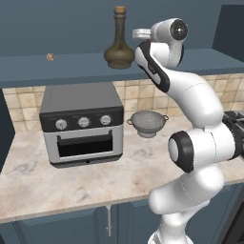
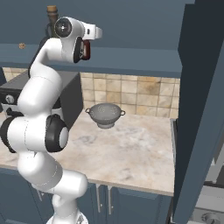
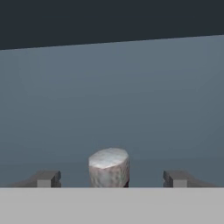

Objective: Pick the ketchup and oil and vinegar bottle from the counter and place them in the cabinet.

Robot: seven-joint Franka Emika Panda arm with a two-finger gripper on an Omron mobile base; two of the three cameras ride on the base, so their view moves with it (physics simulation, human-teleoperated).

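Olive-brown oil and vinegar bottle (image 1: 119,45) stands on the cabinet (image 1: 57,64) shelf; gripper (image 3: 112,178) jaws stand wide apart around the ketchup (image 3: 109,168) cap, apparently released there; withdraw straight back, clear of the cap, to avoid tipping it.

Oil and vinegar bottle (image 1: 118,46) stands in cabinet (image 1: 71,62), above toaster oven (image 1: 82,123); colander (image 1: 147,123) right of oven on counter (image 1: 71,181).
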